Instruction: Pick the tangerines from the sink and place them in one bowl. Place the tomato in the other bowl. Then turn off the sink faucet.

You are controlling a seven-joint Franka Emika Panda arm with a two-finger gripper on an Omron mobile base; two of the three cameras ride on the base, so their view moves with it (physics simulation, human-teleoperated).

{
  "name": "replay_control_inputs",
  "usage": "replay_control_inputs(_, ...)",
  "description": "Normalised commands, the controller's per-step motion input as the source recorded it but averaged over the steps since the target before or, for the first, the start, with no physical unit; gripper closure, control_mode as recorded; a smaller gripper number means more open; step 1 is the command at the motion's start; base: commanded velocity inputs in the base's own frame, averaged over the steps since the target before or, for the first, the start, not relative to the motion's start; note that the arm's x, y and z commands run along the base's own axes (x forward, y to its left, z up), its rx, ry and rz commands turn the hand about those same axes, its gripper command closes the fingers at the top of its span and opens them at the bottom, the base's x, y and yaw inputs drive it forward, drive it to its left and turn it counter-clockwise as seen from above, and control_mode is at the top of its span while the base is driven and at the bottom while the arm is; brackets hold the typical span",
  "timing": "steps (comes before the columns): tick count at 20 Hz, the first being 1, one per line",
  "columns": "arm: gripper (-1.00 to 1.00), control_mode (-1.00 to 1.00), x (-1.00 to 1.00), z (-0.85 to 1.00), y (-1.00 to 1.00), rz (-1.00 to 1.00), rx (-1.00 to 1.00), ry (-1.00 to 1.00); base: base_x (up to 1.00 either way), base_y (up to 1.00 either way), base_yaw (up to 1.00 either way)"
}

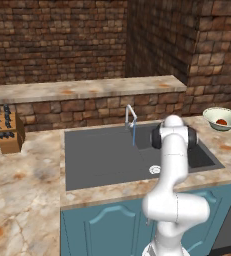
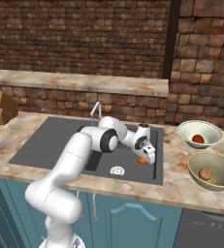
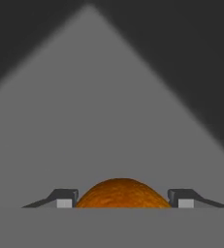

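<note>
Tangerine (image 3: 122,193), judged light, firm, roll-prone, is held across its middle between fingers (image 3: 65,198) at six o'clock.

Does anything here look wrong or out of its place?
The faucet is running: a thin blue stream falls into the sink. Otherwise nothing stands out; the gripper holds a bright orange tangerine low in the basin.
</note>
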Motion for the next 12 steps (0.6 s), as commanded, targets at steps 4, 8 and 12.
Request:
replay_control_inputs(4, 1.0, -1.0, -0.45, 0.75, -0.03, 0.0, 0.15, -0.16, 0.0, 0.0, 0.0)
replay_control_inputs(8, 1.0, -1.0, -0.64, 0.89, 0.0, -0.04, 0.06, -0.25, 0.0, 0.0, 0.0)
replay_control_inputs(12, 1.0, -1.0, -0.65, 0.98, -0.06, -0.15, 0.07, -0.18, 0.0, 0.0, 0.0)
